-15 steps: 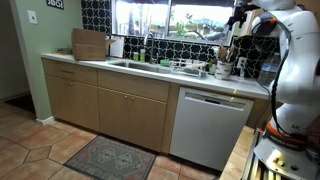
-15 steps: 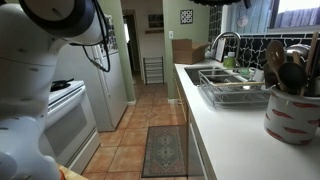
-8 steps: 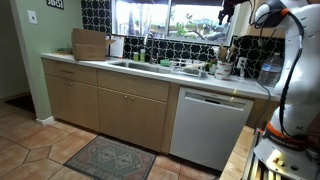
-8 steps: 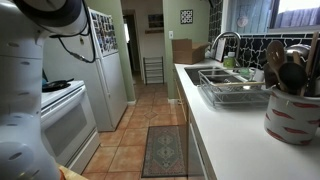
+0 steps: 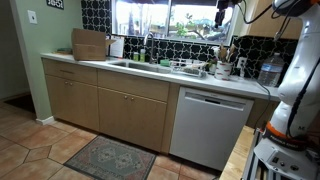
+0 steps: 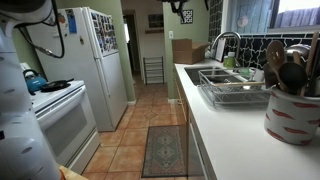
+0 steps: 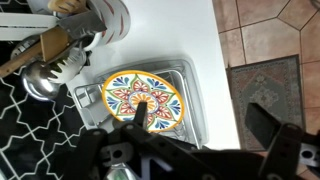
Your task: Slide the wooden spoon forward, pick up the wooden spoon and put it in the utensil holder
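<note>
Your wooden spoon (image 7: 42,50) is light, stiff and smooth, so a firm pinch across mid-handle should hold it. In the wrist view it shows upper left, seemingly leaning out of the utensil holder (image 7: 112,15), though I cannot be sure; your tool (image 7: 200,118) hangs released and empty high above the counter (image 7: 225,40), well apart from it.

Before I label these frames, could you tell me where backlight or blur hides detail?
In an exterior view the window is bright and washed out; in an exterior view the near utensil holder looks soft; in the wrist view the gripper is dark and blurred, the plate sharp.
</note>
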`<action>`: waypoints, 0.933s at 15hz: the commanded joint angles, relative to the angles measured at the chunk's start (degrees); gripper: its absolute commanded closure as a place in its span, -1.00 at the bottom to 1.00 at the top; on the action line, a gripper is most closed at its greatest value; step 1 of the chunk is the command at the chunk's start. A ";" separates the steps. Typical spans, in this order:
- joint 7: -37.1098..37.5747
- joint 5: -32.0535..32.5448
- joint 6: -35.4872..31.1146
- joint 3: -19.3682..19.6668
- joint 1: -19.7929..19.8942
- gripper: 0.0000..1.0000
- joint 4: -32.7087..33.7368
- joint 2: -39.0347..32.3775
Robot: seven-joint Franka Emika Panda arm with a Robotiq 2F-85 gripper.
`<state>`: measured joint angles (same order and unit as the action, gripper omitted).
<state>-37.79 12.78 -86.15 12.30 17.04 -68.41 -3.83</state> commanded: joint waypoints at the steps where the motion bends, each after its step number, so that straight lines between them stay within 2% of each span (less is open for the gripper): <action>1: -5.12 3.86 -2.04 -2.05 -2.01 -1.00 -13.99 8.37; 2: -6.19 4.74 -2.32 -2.67 -2.46 -1.00 -16.60 9.69; 3: -4.01 2.24 -0.09 -1.74 -1.31 -1.00 -7.86 4.30; 5: -4.83 3.28 -0.11 -1.47 -3.25 -1.00 -11.42 6.27; 7: -5.09 3.61 -0.28 -1.62 -3.56 -1.00 -12.96 7.30; 14: -5.31 3.70 -0.62 -1.57 -3.61 -1.00 -13.82 7.91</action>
<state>-43.11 16.40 -87.03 9.44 14.81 -82.64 4.26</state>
